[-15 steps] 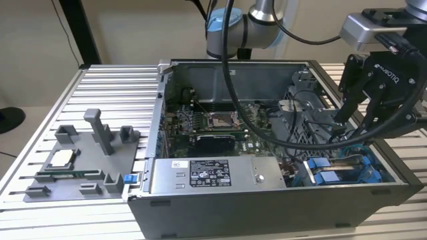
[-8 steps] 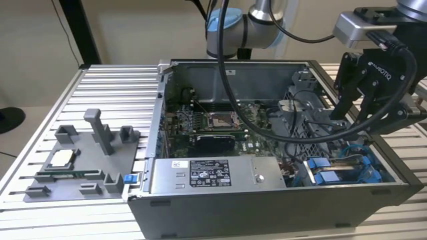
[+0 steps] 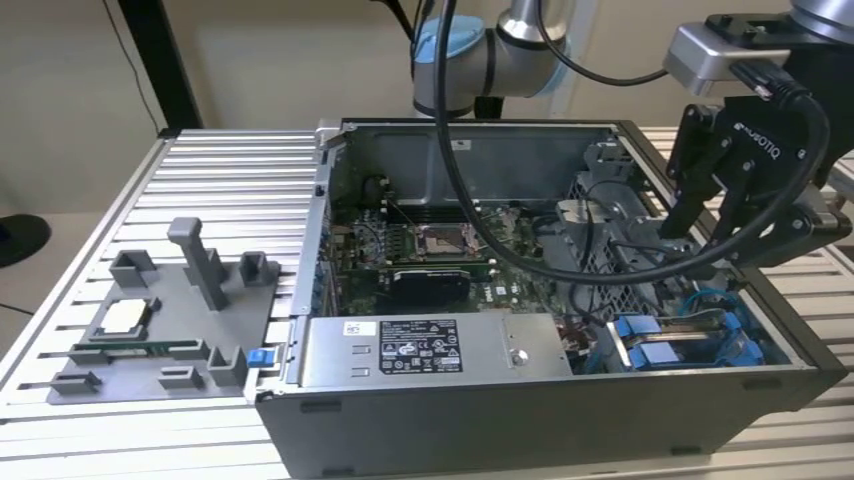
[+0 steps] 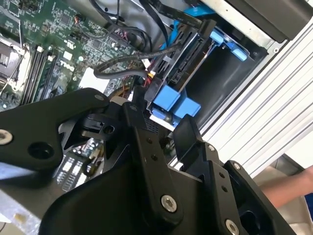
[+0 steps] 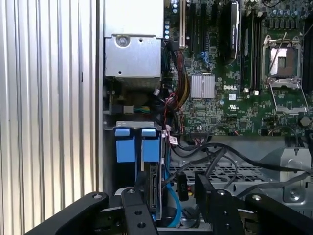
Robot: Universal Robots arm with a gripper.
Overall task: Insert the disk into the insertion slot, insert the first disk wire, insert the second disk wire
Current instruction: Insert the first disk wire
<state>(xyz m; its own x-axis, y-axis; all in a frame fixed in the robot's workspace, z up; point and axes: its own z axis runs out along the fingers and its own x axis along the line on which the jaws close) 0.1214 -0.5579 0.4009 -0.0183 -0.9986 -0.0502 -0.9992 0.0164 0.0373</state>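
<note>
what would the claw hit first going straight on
Probably the disk, its connector edge straight ahead of the open claw, or the black wires beside it; depth is unclear.

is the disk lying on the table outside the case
No, the disk in its blue frame sits in a bay inside the computer case.

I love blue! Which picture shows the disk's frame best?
The first wrist view: the disk's blue frame faces the camera. The exterior view shows the frame sideways; in the second wrist view the frame is slanted.
</note>
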